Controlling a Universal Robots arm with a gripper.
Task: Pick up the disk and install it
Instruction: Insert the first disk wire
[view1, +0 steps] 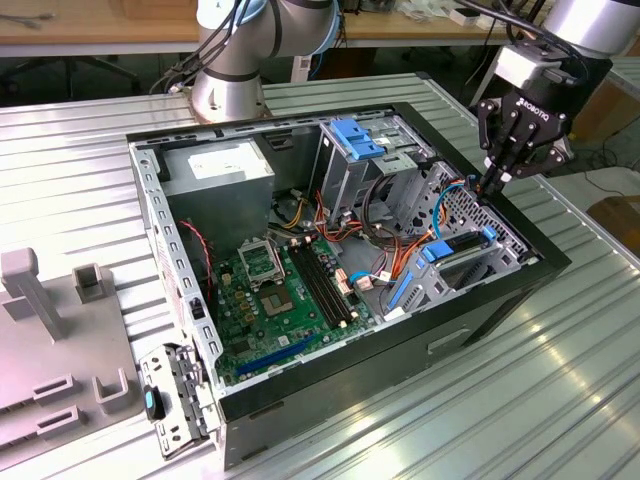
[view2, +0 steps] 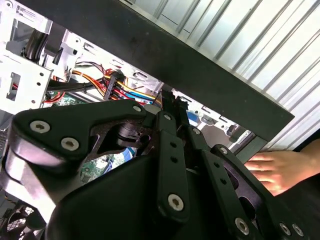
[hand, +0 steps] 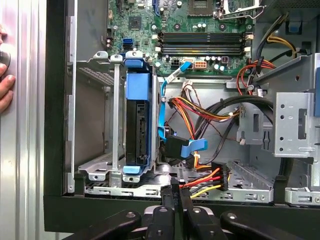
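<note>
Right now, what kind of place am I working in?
Probably a robotics lab or test bench. An open computer case lies on a ribbed metal table, grey fixtures sit beside it, and wooden desks run behind the arm.

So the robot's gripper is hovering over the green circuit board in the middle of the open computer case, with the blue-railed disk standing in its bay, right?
Not quite. In the exterior view the gripper is at the case's edge on the exterior view's right, above the drive bay, not over the green circuit board. The blue-railed disk does stand in its bay, as the first wrist view shows.
</note>
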